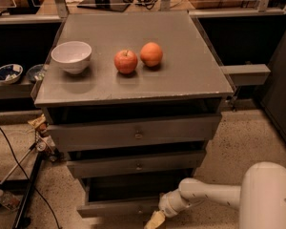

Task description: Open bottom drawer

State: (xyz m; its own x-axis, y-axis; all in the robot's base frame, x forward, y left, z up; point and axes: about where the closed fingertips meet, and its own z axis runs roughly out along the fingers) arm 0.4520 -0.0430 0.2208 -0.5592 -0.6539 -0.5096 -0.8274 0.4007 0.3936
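White bowl (71, 56), apple (126, 61) and orange (151, 54) sit on the counter (195, 80); a jerky pull could roll the fruit. Below, the bottom drawer (112, 207) stands partly out, my claw (154, 219) at its front; I cannot tell its grip, so it may slip.

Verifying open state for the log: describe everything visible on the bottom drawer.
The bottom drawer is the lowest of three flat grey fronts, a long thin matte panel. It sits level and partly pulled out: a dark opening shows behind its front, under the middle drawer. A small knob shows on it. The gripper is at the front's right end, low near the floor; contact cannot be confirmed.
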